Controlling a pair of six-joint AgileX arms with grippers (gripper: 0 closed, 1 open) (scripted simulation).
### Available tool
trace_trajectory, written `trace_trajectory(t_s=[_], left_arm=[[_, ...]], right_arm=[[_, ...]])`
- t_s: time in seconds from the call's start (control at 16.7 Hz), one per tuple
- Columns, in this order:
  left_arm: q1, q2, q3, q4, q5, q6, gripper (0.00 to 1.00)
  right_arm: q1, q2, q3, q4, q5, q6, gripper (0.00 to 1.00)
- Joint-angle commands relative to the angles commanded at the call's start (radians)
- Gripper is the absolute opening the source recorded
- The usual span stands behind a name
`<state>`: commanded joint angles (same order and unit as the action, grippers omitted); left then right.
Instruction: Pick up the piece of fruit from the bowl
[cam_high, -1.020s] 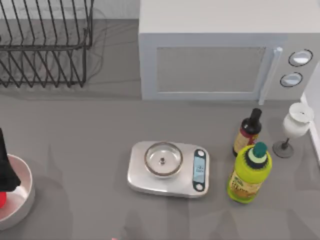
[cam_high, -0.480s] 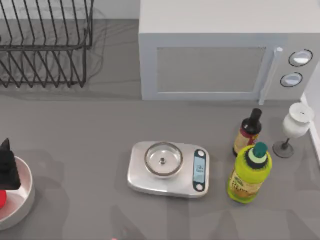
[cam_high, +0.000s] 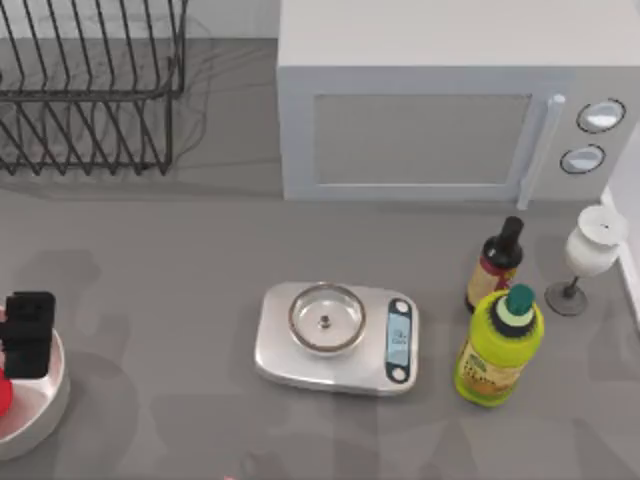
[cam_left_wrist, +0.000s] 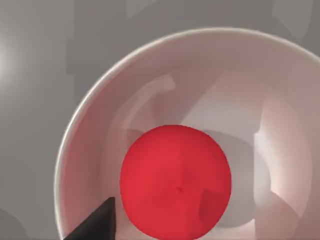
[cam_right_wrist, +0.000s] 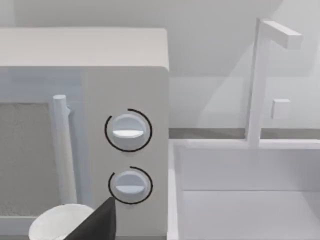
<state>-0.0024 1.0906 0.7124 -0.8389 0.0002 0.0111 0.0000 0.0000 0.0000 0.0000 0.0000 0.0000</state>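
- The piece of fruit (cam_left_wrist: 175, 182) is a smooth red ball lying in the bottom of the bowl (cam_left_wrist: 95, 125); from above, a sliver of it shows at the table's far left edge (cam_high: 3, 395).
- It is round, so it has no long axis and points no way; a tiny dimple sits near its middle. It carries no marking.
- The bowl (cam_high: 55, 385) is white with a thick rim, at about 8 o'clock on the table.
- The left gripper (cam_high: 28, 335) hangs over the bowl's rim at its 12 o'clock side, above the fruit and not holding it; I cannot tell how its fingers stand.
- The scale (cam_high: 338, 338) sits near the table's middle, its steel dish empty; the display's figures cannot be read.
- At 3 o'clock from the scale stand a yellow-green bottle (cam_high: 499, 347), a dark bottle (cam_high: 495, 264) and a white glass (cam_high: 590, 252); their labels are unreadable.
- The microwave (cam_high: 450, 100) stands at 12 o'clock, with two unmarked dials (cam_right_wrist: 128, 131).
- A wire rack (cam_high: 90, 85) is at 10 o'clock.
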Motion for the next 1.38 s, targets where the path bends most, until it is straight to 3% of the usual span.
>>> trace_trajectory(t_s=[0.36, 0.78, 1.38], left_arm=[[-0.001, 0.300, 0.193, -0.228, 0.000, 0.003, 1.00], [0.000, 0.316, 0.200, -0.236, 0.000, 0.003, 1.00], [0.003, 0.465, -0.010, 0.124, 0.000, 0.009, 1.00]], right_arm=[[0.000, 0.000, 0.000, 0.000, 0.000, 0.000, 1.00], [0.000, 0.000, 0.000, 0.000, 0.000, 0.000, 1.00], [0.000, 0.000, 0.000, 0.000, 0.000, 0.000, 1.00]])
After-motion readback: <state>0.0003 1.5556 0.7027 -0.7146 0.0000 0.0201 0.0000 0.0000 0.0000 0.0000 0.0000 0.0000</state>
